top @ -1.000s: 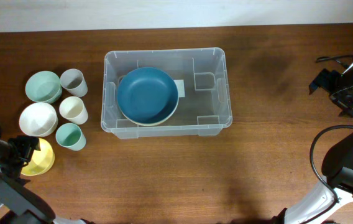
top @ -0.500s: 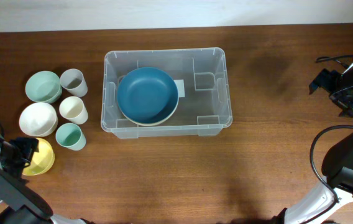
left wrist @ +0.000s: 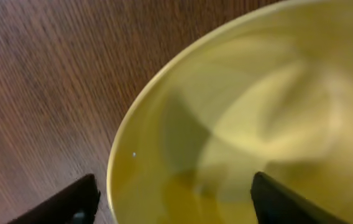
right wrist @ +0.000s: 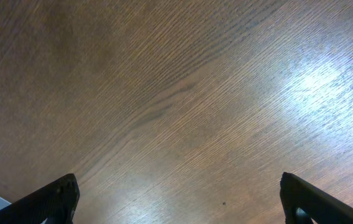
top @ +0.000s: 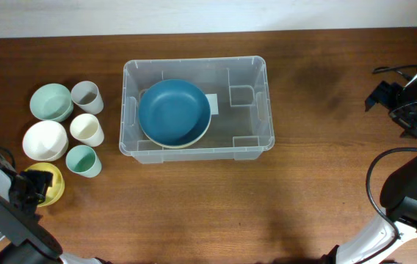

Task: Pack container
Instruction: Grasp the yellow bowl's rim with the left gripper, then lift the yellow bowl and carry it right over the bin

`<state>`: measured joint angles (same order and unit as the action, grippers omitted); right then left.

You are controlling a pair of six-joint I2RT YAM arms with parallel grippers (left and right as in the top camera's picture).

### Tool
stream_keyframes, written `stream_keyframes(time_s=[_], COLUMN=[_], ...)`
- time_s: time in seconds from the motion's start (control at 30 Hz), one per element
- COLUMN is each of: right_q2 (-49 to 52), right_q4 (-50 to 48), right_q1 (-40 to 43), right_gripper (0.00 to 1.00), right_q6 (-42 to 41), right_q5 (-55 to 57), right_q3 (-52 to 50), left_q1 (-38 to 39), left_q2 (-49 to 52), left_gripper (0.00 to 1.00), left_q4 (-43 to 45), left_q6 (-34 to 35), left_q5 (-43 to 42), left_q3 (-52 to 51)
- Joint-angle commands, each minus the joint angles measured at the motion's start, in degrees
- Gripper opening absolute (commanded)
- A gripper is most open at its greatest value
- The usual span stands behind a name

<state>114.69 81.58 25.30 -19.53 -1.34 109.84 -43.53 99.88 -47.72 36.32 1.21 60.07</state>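
Observation:
The clear plastic container [top: 256, 103] stands at the table's middle with a blue bowl [top: 173, 112] inside, on its left half. My left gripper [top: 35, 187] is open over the yellow bowl [top: 54, 185] at the front left. In the left wrist view one finger is outside the yellow bowl's [left wrist: 245, 118] left rim and the other is over its inside. My right gripper [top: 407, 110] is open and empty at the far right, above bare wood [right wrist: 176, 112].
Left of the container lie a green bowl [top: 51, 101], a white bowl [top: 45, 139], a grey cup [top: 86, 96], a cream cup [top: 86, 129] and a teal cup [top: 82, 160]. Cables run by the right arm.
My left gripper has moved right and down onto the yellow bowl, now straddling its rim. The right arm has not moved.

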Motion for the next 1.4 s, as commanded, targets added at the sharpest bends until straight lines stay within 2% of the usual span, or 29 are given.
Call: stream_keyframes(time_s=[0.0,0.17,0.43,0.57,0.77,0.97,1.13,1.37], right_q2=[0.00,0.00,0.00,0.00,0.00,0.00,0.00,0.00], right_q4=[-0.04,-0.02,-0.02,-0.02,-0.02,-0.02,-0.02,-0.02], right_q1=[-0.15,-0.15,-0.15,-0.15,-0.15,-0.15,-0.15,-0.15], right_gripper=[0.99,0.99,0.99,0.99,0.99,0.99,0.99,0.99], right_q6=[-0.46,-0.46,-0.46,-0.46,-0.46,-0.46,-0.46,-0.46], right_q5=[0.50,0.50,0.50,0.50,0.50,0.50,0.50,0.50], right_q3=[-0.13,-0.13,-0.13,-0.13,-0.13,-0.13,-0.13,-0.13], left_q1=[-0.26,-0.26,-0.26,-0.26,-0.26,-0.26,-0.26,-0.26], left_q2=[0.31,0.31,0.31,0.31,0.31,0.28,-1.11,-10.14], left_gripper=[0.71,0.59,0.28,0.21,0.01,0.01,0.01,0.01], left_q4=[0.90,1.88,2.12,2.08,1.92,1.62,-2.62,-10.88], left_q6=[0.13,0.13,0.13,0.13,0.13,0.11,0.11,0.11], left_q5=[0.72,0.70,0.70,0.72,0.72,0.70,0.55,0.52], left_q3=[-1.92,-3.08,-3.34,-3.34,-3.34,-3.04,-0.24,6.16])
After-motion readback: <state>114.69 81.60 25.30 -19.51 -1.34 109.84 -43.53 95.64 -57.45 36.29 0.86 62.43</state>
